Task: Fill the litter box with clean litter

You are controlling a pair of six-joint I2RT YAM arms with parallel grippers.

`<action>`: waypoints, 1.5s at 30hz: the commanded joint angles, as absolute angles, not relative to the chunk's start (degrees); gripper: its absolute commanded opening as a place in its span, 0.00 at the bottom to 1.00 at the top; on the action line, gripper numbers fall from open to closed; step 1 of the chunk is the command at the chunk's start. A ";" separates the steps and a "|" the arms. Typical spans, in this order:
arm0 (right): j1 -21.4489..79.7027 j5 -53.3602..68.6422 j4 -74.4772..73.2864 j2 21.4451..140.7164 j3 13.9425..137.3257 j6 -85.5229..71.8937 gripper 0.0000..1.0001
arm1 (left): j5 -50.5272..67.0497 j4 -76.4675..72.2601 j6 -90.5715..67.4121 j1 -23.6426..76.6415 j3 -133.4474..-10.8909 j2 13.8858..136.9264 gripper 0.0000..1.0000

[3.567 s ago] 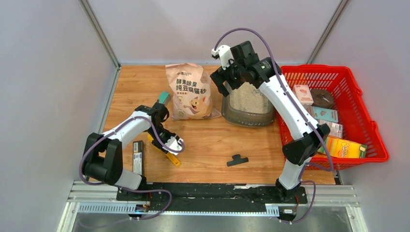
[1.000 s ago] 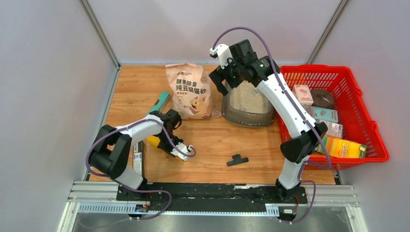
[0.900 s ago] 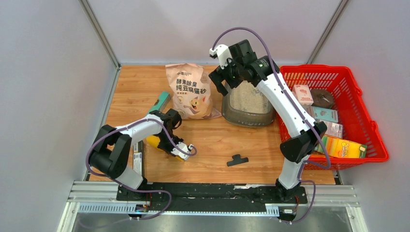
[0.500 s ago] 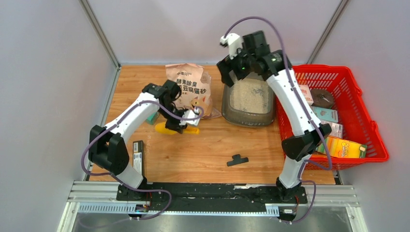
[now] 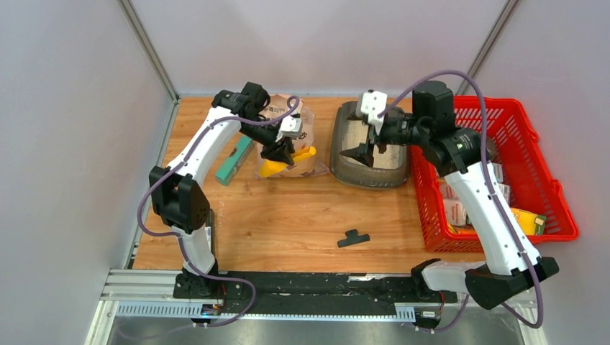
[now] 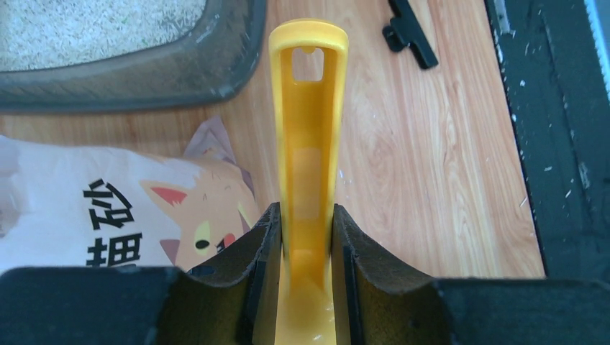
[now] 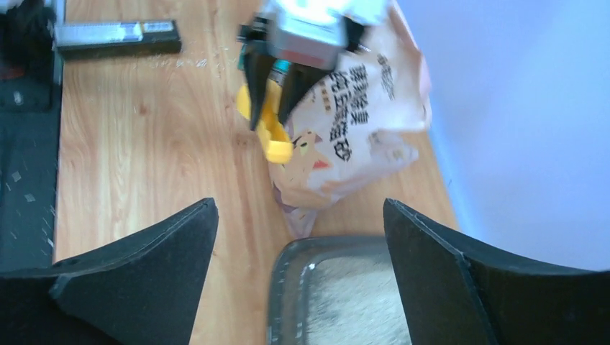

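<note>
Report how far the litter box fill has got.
Done: the litter box already holds a layer of clean litter. In hand: the left gripper is shut on the yellow scoop beside the bag, and the right gripper hangs open over the box, holding nothing. Left: probably more scoops from bag to box. Whether the scoop is loaded is hidden.

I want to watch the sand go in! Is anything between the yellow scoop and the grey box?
Possibly the right pincer: it hangs open over the litter box on its bag-facing side, where the yellow scoop, gripped by the left pincer above the bag, would likely cross. Nothing else visible lies between them.
</note>
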State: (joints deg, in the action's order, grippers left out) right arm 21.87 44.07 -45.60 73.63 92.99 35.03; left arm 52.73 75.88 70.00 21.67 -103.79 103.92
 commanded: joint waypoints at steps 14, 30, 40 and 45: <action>40.69 28.06 -42.28 79.45 86.58 88.94 0.81 | 61.35 100.90 57.48 22.67 -110.92 107.23 0.00; 43.86 16.88 -28.05 83.41 77.27 101.15 0.62 | 60.56 100.90 55.46 22.68 -110.04 106.70 0.00; 43.68 11.17 -19.95 83.41 75.06 95.64 0.08 | 60.47 101.07 56.33 22.59 -110.83 106.62 0.32; 42.19 13.45 -31.71 82.35 79.79 87.21 0.00 | 59.59 85.60 48.98 21.45 -111.01 99.43 0.76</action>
State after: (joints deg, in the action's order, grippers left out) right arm 43.42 13.34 -27.11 84.14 74.37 96.09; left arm 58.00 76.93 54.81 22.00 -109.95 107.24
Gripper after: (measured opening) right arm 0.289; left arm 0.735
